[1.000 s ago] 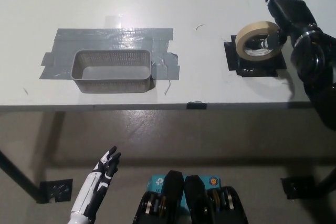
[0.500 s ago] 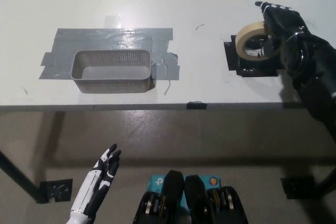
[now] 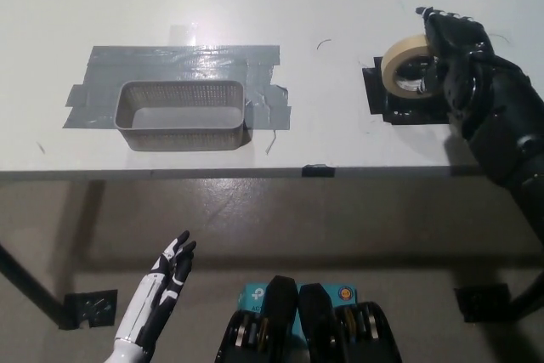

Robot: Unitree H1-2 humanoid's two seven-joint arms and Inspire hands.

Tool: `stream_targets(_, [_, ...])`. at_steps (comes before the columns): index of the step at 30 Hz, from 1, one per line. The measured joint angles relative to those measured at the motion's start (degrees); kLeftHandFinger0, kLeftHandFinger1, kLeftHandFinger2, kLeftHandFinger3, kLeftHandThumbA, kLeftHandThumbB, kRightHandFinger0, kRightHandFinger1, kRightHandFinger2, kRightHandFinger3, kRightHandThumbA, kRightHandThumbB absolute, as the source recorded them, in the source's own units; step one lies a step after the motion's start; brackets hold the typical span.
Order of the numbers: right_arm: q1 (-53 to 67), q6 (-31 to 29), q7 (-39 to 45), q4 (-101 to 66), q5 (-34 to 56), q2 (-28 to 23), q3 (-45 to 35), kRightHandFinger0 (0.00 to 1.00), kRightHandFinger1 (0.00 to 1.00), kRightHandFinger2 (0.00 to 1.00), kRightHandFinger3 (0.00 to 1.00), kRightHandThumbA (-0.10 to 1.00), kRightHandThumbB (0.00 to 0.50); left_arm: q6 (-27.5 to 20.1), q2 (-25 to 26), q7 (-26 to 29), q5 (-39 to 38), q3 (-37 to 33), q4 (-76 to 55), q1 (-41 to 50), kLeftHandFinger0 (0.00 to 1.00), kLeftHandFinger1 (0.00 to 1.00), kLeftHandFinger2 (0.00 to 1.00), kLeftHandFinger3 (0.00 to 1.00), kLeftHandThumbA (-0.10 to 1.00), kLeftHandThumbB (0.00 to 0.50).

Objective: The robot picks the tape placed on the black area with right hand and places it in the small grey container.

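White table [image 3: 255,6] fills the upper part of the head view, with bare floor below its front edge. Nearest, low at the left and off the table, the white left hand [image 3: 161,291] rests with its fingers spread, holding nothing. Further up, on a patch of grey tape, sits the one grey container [image 3: 182,115], with nothing visible inside it. Well apart to the right, the one roll of tape [image 3: 406,65] stands tilted over the black area [image 3: 399,108]. The black right hand [image 3: 452,53] is pressed against the roll's right side; whether its fingers are truly closed round the ring cannot be told.

The risk is a shallow hold: if the fingers only pinch the edge, the tilted roll could slip or roll away during the long carry left to the container.
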Motion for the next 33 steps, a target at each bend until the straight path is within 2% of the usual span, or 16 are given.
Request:
stream_targets(7, [0.0,-2.8,-5.8,2.7,0.3,1.5,-0.6,1.0,1.0,0.98,1.0,0.95,0.43,0.4,0.1,0.0,0.0,0.0,-0.1,-0.1,1.0,1.0,1.0,1.0,0.84,0.172])
stream_targets(8, [0.0,-3.5,-6.7,3.2,0.5,1.6,-1.0,1.0,0.87,0.79,0.88,0.91,0.419,0.4,0.1,0.0,0.0,0.0,-0.1,-0.1,1.0,1.0,1.0,1.0,0.81,0.172])
stream_targets(9, [0.0,-4.4,-7.8,3.8,0.8,1.7,-1.3,0.64,0.59,0.6,0.76,0.84,0.369,0.4,0.1,-0.1,0.0,0.0,-0.2,-0.1,1.0,1.0,1.0,1.0,0.81,0.174])
stream_targets(11, [-0.1,-5.7,-9.7,5.1,1.3,1.9,-1.8,0.32,0.36,0.44,0.66,0.37,0.2,0.5,0.1,-0.1,-0.1,0.0,-0.2,-0.1,1.0,1.0,1.0,1.0,0.81,0.185])
stream_targets(12, [-0.1,-6.7,-10.8,6.6,1.6,2.1,-1.9,0.29,0.33,0.42,0.65,0.32,0.194,0.5,0.1,-0.1,-0.1,0.0,-0.2,-0.1,1.0,1.0,1.0,1.0,0.81,0.186])
stream_targets(13, [-0.1,-7.3,-11.7,7.6,1.8,2.1,-1.9,0.0,0.04,0.15,0.34,-0.1,0.236,0.5,0.1,-0.1,-0.1,0.0,-0.2,-0.1,1.0,1.0,1.0,1.0,0.82,0.182])
stream_targets(14, [-0.1,-7.9,-12.4,8.5,1.9,2.2,-1.9,0.0,0.05,0.19,0.27,-0.1,0.261,0.6,0.2,-0.1,-0.1,0.0,-0.3,-0.1,1.0,1.0,1.0,1.0,0.83,0.181])
stream_targets(16, [-0.1,-9.1,-14.6,10.5,2.1,2.3,-1.9,0.01,0.22,0.55,0.46,-0.1,0.28,0.6,0.2,-0.2,0.0,0.0,-0.3,-0.1,1.0,1.0,1.0,1.0,0.83,0.186])
stream_targets(17, [-0.2,-9.7,-15.5,11.3,2.2,2.3,-1.9,0.0,0.29,0.65,0.53,-0.1,0.303,0.6,0.3,-0.2,0.0,0.0,-0.3,0.0,1.0,1.0,1.0,1.0,0.84,0.183])
stream_targets(19, [-0.3,-10.5,-16.9,13.0,2.4,2.3,-1.8,0.03,0.39,0.74,0.59,-0.1,0.299,0.6,0.4,-0.2,0.0,0.0,-0.3,0.1,1.0,1.0,1.0,1.0,0.85,0.172])
stream_targets(20, [-0.3,-10.7,-17.4,13.5,2.4,2.3,-1.8,0.02,0.4,0.72,0.51,-0.1,0.295,0.6,0.4,-0.2,0.0,0.0,-0.3,0.1,1.0,1.0,1.0,1.0,0.87,0.171])
stream_targets(23, [-0.5,-11.6,-19.2,15.4,2.5,2.2,-1.2,0.13,0.47,0.72,0.5,-0.1,0.284,0.6,0.7,-0.3,-0.1,0.0,-0.3,0.1,1.0,1.0,1.0,1.0,0.87,0.158])
stream_targets(25, [-0.6,-12.2,-20.2,16.1,2.5,2.1,-0.7,0.0,0.4,0.72,0.55,-0.1,0.261,0.6,1.0,-0.7,-0.1,0.0,-0.3,0.1,1.0,1.0,1.0,1.0,0.89,0.166])
stream_targets(27, [-0.7,-12.7,-20.7,16.4,2.6,2.1,-0.5,0.06,0.48,0.8,0.58,-0.1,0.271,0.6,1.1,-0.8,-0.1,0.0,-0.3,0.1,1.0,1.0,1.0,1.0,0.9,0.172])
stream_targets(29, [-0.7,-13.0,-21.0,16.4,2.6,2.1,-0.2,0.02,0.46,0.77,0.47,-0.1,0.273,0.6,1.2,-0.8,-0.1,0.0,-0.3,0.1,1.0,1.0,1.0,1.0,0.91,0.168])
stream_targets(33, [-0.7,-13.4,-21.1,16.2,2.7,2.2,-0.2,0.04,0.45,0.72,0.41,-0.1,0.251,0.6,1.2,-0.8,-0.1,0.0,-0.3,0.0,1.0,1.0,1.0,1.0,0.92,0.15])
